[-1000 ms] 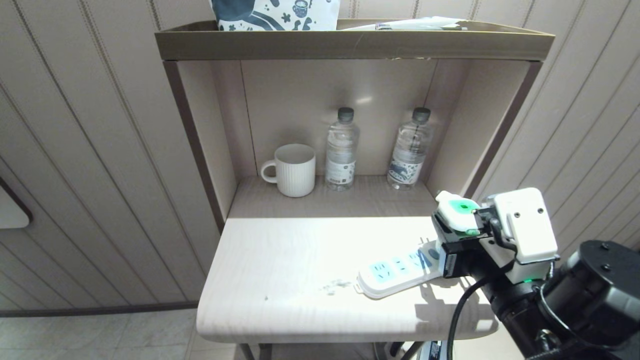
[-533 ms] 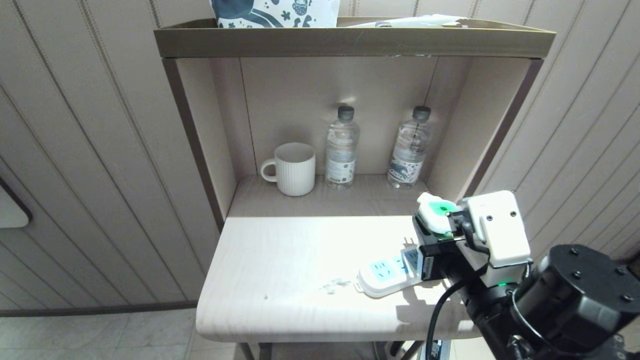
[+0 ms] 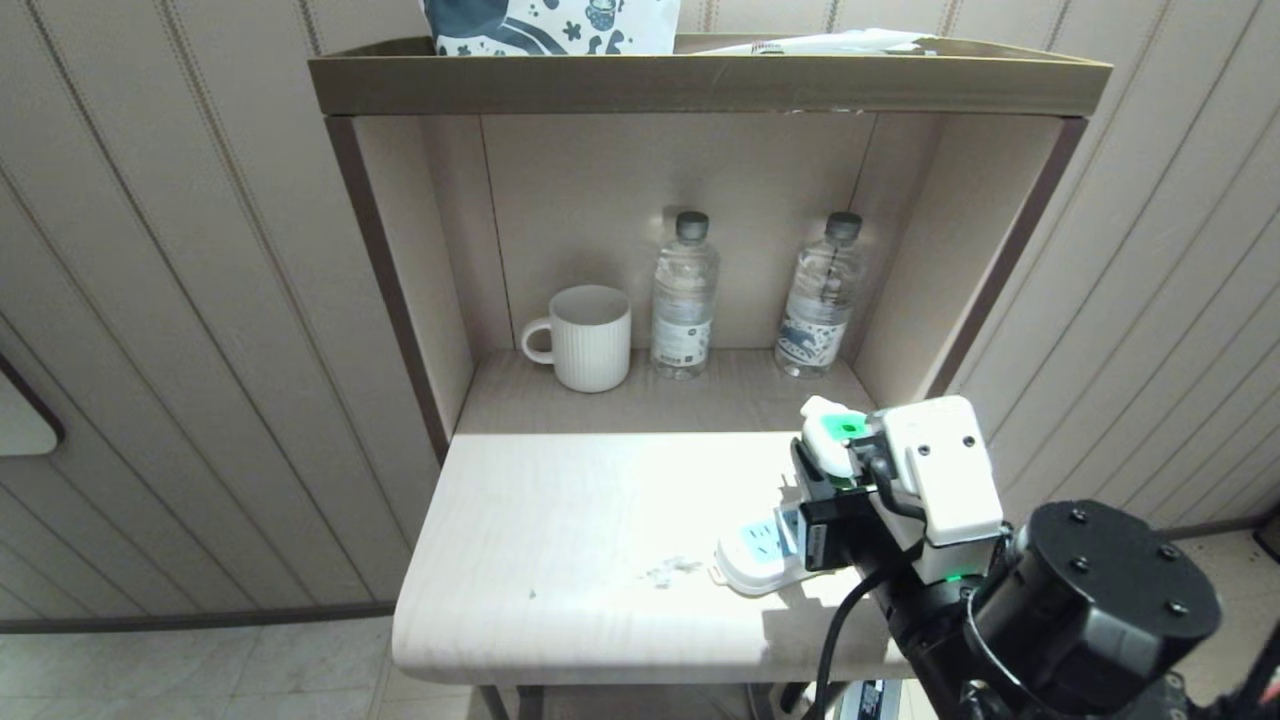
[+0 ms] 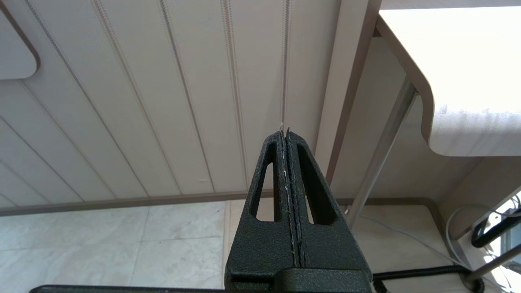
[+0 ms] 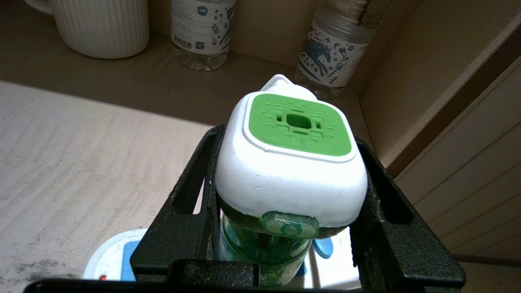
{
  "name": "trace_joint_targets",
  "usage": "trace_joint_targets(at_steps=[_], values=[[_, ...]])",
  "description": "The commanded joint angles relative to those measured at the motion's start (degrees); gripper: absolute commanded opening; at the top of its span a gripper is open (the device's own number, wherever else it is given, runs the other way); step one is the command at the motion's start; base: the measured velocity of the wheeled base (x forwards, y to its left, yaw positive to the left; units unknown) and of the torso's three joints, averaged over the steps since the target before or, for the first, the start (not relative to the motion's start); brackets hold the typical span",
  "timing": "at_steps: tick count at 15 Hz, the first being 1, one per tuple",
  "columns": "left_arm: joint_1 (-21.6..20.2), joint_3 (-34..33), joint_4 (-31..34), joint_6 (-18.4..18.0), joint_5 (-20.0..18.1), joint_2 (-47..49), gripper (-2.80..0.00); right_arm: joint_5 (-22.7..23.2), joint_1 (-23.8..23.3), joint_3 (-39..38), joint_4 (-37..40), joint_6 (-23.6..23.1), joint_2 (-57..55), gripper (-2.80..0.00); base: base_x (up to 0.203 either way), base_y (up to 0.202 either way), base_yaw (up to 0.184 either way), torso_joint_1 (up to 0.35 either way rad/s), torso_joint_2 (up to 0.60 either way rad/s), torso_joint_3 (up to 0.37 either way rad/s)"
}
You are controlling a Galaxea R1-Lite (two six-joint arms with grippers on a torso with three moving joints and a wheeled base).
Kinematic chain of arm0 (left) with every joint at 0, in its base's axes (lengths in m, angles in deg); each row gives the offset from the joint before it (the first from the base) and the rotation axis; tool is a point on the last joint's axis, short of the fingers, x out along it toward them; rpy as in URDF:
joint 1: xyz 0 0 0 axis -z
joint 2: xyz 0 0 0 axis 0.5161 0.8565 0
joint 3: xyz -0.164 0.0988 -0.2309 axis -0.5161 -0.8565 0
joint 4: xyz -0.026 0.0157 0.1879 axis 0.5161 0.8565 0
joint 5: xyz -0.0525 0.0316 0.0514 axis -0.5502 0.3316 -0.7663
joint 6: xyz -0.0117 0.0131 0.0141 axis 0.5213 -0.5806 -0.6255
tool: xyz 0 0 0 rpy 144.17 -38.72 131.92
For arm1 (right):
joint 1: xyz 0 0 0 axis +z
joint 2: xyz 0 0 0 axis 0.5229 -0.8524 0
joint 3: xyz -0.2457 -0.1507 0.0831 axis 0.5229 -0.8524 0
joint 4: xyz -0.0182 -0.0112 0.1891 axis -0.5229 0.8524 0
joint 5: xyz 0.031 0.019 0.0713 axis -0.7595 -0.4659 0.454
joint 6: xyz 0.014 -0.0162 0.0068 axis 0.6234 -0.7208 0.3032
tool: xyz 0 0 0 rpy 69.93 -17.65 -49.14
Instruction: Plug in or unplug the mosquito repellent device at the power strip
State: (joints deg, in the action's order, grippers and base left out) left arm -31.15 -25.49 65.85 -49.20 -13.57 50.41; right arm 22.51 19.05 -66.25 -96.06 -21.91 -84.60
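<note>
The front of the surface [image 3: 560,520] is being washed out by strong overhead light, and glare is bleaching the power strip [image 3: 752,553]. The shelf recess [image 3: 600,200] is being left dimmer. A shadow is being cast beneath the right arm. Everything is being rendered sharply.

Panelled wall [image 3: 180,300] — pale beige boards with thin vertical grooves, running behind and to both sides of the furniture. Shelf unit [image 3: 700,90] with a dark brown frame and a rimmed top tray; its recessed niche [image 3: 600,200] has light wood-grain walls. Bench [image 3: 560,540] — a pale wood-grain top with rounded corners, projecting forward from the niche, brightly lit on its front part while the niche floor lies in shade. Thin metal leg [image 4: 386,134] under the bench. Floor [image 3: 200,670] of light marbled tiles, met by a brown skirting strip [image 3: 200,618].
</note>
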Motion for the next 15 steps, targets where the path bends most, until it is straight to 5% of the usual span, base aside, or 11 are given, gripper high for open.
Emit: trace_joint_targets(at_steps=[1,15], values=[[0.0,0.0,0.0,0.0,-0.1,0.0,-2.80,-0.3,0.1,0.1,-1.4,-0.2,-1.9,-2.80,0.000,0.000,0.000,0.000,0.00,0.000],[0.0,0.0,0.0,0.0,0.0,0.0,-2.80,-1.4,0.2,0.8,-4.0,0.3,-3.8,-2.80,0.000,0.000,0.000,0.000,0.00,0.000]])
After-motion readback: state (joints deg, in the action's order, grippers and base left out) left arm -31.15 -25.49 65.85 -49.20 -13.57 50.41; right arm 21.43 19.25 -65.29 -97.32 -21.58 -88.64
